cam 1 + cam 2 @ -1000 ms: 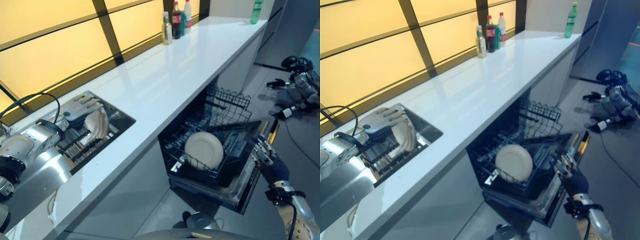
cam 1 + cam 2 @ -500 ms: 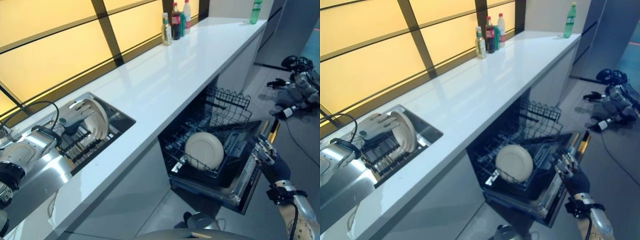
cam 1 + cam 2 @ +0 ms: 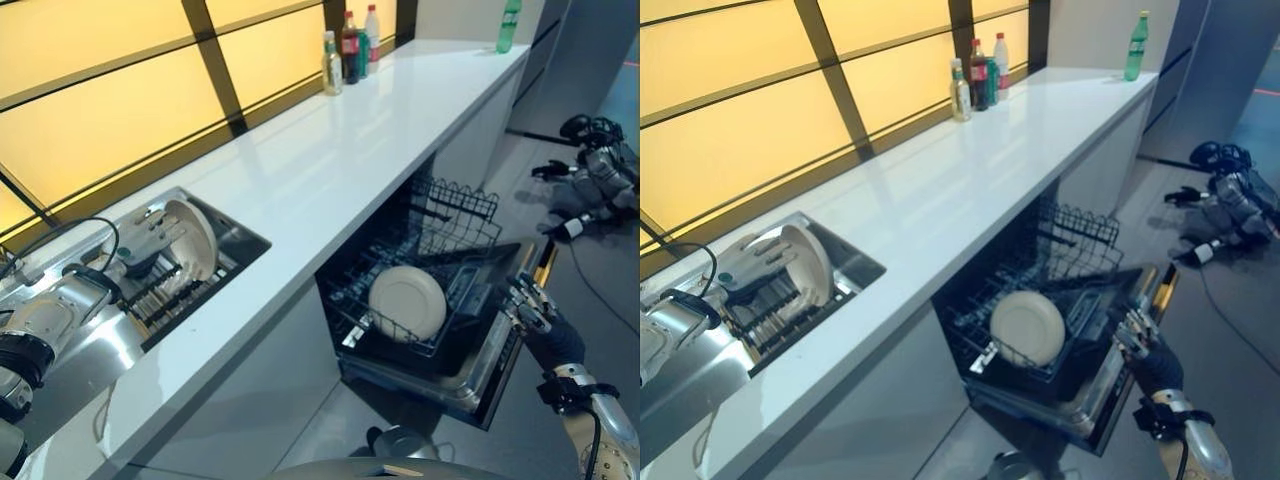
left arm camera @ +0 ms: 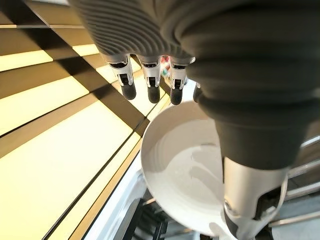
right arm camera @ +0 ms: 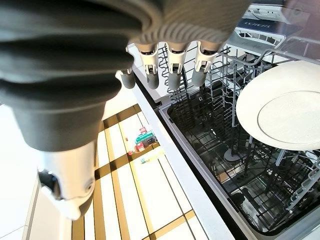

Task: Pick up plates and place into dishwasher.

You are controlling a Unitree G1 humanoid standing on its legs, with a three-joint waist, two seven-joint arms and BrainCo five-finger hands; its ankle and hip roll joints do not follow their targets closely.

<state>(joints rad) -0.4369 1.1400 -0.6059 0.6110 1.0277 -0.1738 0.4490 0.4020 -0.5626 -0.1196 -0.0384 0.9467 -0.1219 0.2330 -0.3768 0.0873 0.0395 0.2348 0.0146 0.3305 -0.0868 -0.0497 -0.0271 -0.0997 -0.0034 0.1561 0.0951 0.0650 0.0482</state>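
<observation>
White countertop (image 3: 330,160) with sunken sink rack (image 3: 165,290): cream plate (image 3: 192,238) stands on edge there, rigid, glazed-slick, breakable, best pinched across its rim by left hand (image 3: 140,235), fingers loosely spread, nothing held.

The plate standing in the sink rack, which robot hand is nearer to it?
Left. The left robot hand hovers open right beside the plate; the right robot hand is by the dishwasher door.

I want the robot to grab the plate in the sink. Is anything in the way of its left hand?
Nothing visible is. The left hand is open right beside the plate, which stands upright in the sink rack, with no object showing between the fingers and the plate.
</observation>
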